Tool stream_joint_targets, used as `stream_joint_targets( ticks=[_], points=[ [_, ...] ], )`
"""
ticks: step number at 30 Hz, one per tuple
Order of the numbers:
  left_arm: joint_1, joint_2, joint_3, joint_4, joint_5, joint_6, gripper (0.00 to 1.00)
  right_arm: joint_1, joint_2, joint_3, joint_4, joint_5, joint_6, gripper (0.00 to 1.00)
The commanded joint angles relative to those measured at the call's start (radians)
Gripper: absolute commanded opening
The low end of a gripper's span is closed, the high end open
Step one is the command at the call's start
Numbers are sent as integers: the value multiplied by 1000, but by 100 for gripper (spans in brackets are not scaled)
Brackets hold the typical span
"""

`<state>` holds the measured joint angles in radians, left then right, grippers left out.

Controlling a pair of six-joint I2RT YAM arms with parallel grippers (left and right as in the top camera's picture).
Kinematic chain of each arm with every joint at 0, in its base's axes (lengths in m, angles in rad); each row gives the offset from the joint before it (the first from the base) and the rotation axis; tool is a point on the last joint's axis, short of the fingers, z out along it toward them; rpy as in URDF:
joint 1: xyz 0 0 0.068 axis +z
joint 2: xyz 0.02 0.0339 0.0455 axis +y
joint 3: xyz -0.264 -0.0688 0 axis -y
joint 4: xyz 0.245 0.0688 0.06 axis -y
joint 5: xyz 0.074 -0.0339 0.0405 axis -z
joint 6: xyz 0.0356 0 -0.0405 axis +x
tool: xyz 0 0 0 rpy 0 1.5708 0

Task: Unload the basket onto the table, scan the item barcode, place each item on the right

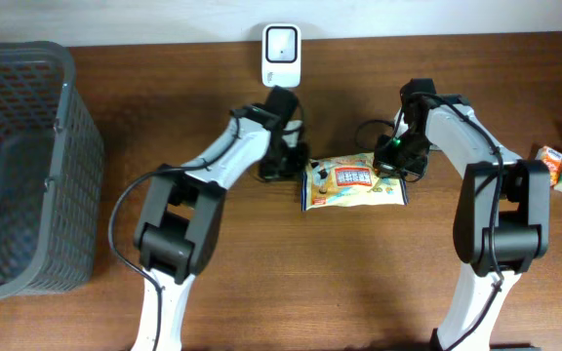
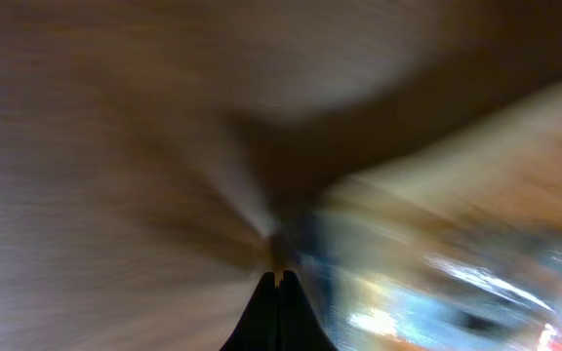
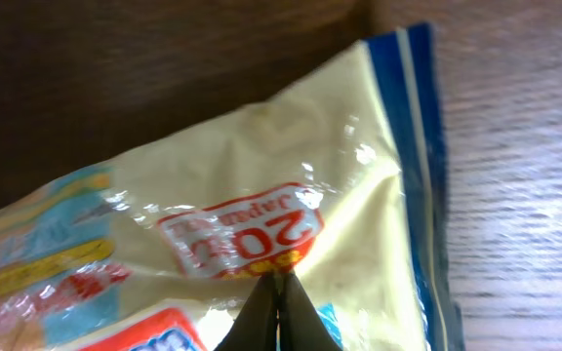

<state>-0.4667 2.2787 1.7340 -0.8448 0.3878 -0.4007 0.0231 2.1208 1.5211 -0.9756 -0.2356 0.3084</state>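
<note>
At snack packet ends: left claw closed beside edge; right claw closed, tips touching packet film.

Overhead: I'm getting even, fairly bright light from above. The counter reads sharp, and shadows on the wood are soft and short.
Left wrist: all smear here, streaks fanning outward. Only the dark tips of the left hand at the bottom edge keep an outline.
Right wrist: much clearer. White glare spots on the packet film, deep shadow over the counter top left, print slightly soft.
</note>
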Motion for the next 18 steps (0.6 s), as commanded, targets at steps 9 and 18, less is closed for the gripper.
stream_joint_targets(
  ticks=[9,18],
  points=[
    [98,36,407,-374,-8,13,2,4,40,332,-401,8,-137,5],
    [-79,169,397,-333,84,77,0,4,46,177,-272,-66,-132,4]
  ],
)
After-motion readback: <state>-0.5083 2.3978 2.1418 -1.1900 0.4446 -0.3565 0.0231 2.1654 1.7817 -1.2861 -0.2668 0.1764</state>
